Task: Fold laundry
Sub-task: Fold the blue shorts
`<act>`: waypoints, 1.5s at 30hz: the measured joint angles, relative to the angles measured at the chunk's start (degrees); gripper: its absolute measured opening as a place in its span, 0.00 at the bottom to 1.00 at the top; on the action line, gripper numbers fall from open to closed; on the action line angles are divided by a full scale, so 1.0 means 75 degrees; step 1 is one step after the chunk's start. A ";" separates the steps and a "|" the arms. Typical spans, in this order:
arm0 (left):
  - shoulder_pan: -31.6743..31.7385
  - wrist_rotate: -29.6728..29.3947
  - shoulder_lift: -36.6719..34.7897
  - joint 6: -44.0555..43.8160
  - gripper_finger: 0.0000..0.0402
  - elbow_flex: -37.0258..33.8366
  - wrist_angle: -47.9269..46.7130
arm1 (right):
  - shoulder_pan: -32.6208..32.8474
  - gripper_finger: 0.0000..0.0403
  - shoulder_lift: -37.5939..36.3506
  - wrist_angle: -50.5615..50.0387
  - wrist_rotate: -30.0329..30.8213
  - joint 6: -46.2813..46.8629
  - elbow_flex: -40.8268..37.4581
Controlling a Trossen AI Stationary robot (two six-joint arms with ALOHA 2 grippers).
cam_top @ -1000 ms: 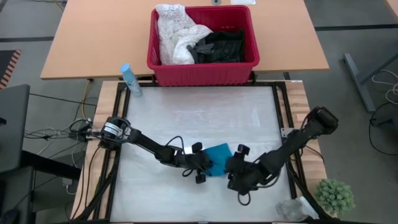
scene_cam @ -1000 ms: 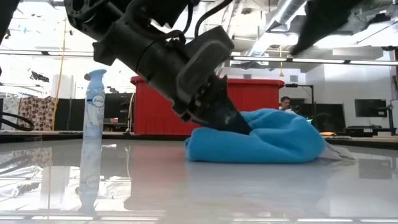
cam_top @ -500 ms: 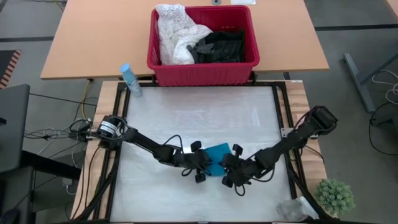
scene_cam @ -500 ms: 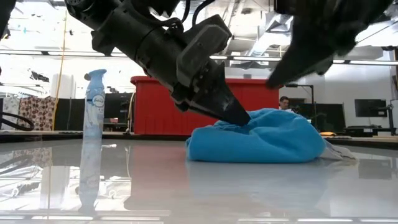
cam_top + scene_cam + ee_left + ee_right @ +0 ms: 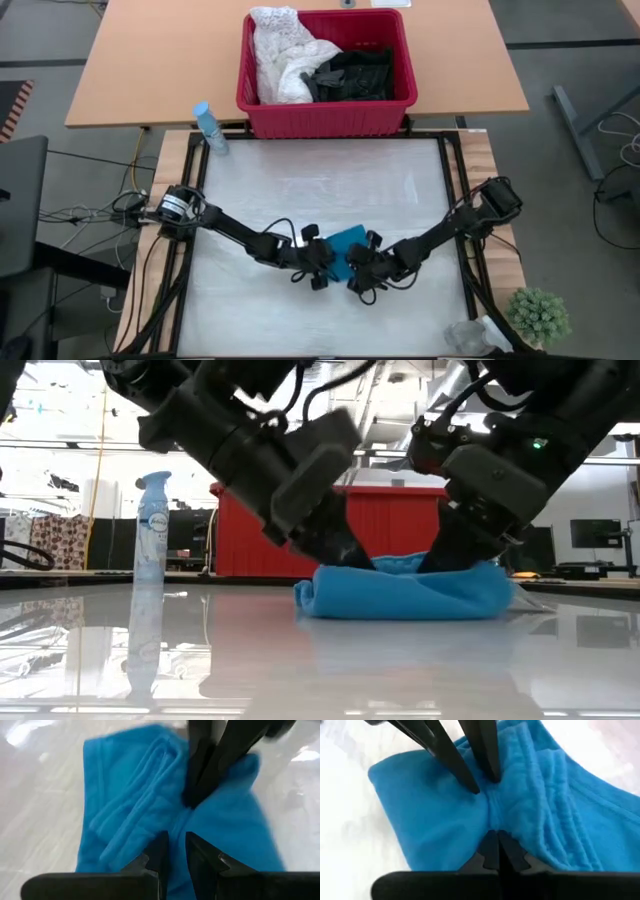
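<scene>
The small teal garment (image 5: 345,242) lies folded on the near middle of the table, resting flat on its underside; it also shows in the low view (image 5: 400,595). My left gripper (image 5: 333,260) comes at it from the table's left. Its fingers stand a narrow gap apart on the cloth (image 5: 176,840). My right gripper (image 5: 350,265) comes from the right, shut, with its tips on the cloth (image 5: 497,837). The two grippers' tips nearly meet at the garment's middle. In the low view the cloth hides the fingertips. My left gripper has a small ridge of the garment's top layer (image 5: 176,822) between its two fingers, near the garment's middle. The fingers slant down from the table's left. The garment lies on the table. My right gripper presses its shut fingers (image 5: 492,845) down on the middle of the garment, at a crease (image 5: 492,812). They slant down from the table's right. The garment lies flat under them.
A red slotted basket (image 5: 325,112) on the far table holds a white lacy garment (image 5: 280,55) and black garments (image 5: 350,75). A spray bottle (image 5: 208,128) stands at the far left corner. A small plant (image 5: 538,315) and crumpled plastic (image 5: 470,335) sit at the near right.
My right gripper has gone toward the table's left and down onto the teal garment. The garment's rounded top has been pressed lower and flatter. My left gripper has stayed at the garment and kept its height.
</scene>
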 joint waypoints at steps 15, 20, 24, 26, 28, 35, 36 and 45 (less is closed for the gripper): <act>0.0167 -0.0261 -0.0060 0.0363 0.14 0.0141 0.0093 | -0.0396 0.04 -0.0031 -0.0348 0.0012 0.0196 0.0003; 0.0167 -0.0406 -0.0535 0.0738 0.14 0.0606 -0.0897 | -0.0434 0.04 -0.0414 -0.0930 0.0365 0.0141 -0.0014; 0.0167 -0.0770 -0.1123 0.0752 0.14 0.0658 -0.1795 | -0.0477 0.04 -0.0838 -0.1628 0.1039 0.0112 -0.0017; 0.0167 -0.0940 -0.1499 0.0730 0.14 0.0676 -0.2054 | -0.0507 0.04 -0.0994 -0.1749 0.1182 0.0100 -0.0017; 0.0167 -0.1078 -0.1826 0.0711 0.14 0.0676 -0.2236 | -0.0510 0.04 -0.1076 -0.1655 0.1288 -0.0041 -0.0017; 0.0131 -0.1489 -0.2808 0.0612 0.14 0.0676 -0.2352 | -0.0551 0.04 -0.1087 -0.1188 0.1671 -0.0280 -0.0015; 0.0129 -0.1516 -0.2885 0.0556 0.14 0.0676 -0.2409 | -0.0551 0.04 -0.1087 -0.1097 0.1761 -0.0296 -0.0015; -0.0098 -0.1535 -0.3156 0.0335 0.14 0.0676 -0.2888 | -0.0717 0.04 -0.0767 -0.0449 0.1956 -0.0278 -0.0465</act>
